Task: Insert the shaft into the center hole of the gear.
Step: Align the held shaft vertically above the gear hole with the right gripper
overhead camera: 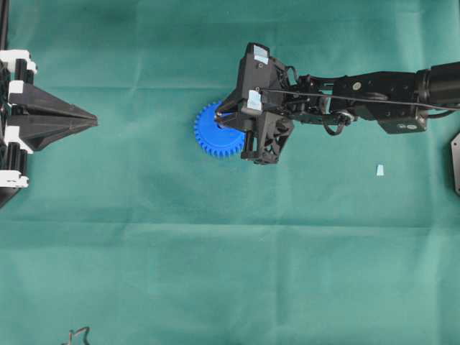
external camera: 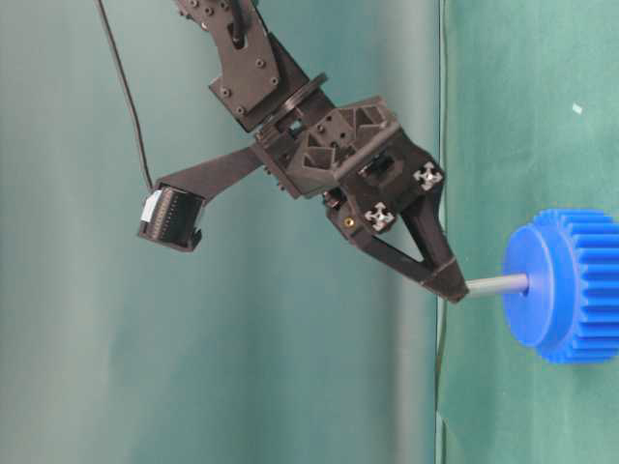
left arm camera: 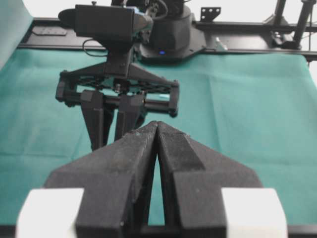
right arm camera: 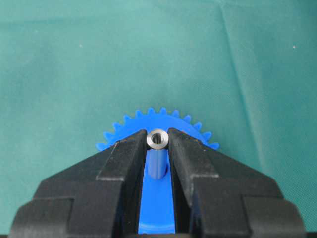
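Note:
The blue gear [overhead camera: 210, 135] lies flat on the green cloth. My right gripper [overhead camera: 228, 117] hangs over it and is shut on the shaft [external camera: 498, 284], a thin grey pin. In the right wrist view the shaft's ring-shaped top end [right arm camera: 158, 139] sits between the fingertips, and its body runs down to the middle of the gear's hub [right arm camera: 158, 198]. In the table-level view the shaft joins the gripper [external camera: 455, 285] to the hub face of the gear [external camera: 571, 290]. The center hole is covered by the shaft. My left gripper [overhead camera: 92, 118] is shut and empty at the far left; it also shows in its own wrist view [left arm camera: 157, 125].
A small pale blue-white wedge piece [overhead camera: 379, 169] lies on the cloth to the right of the gear. A dark plate [overhead camera: 456, 164] sits at the right edge. A bit of cable [overhead camera: 77, 334] shows at the bottom left.

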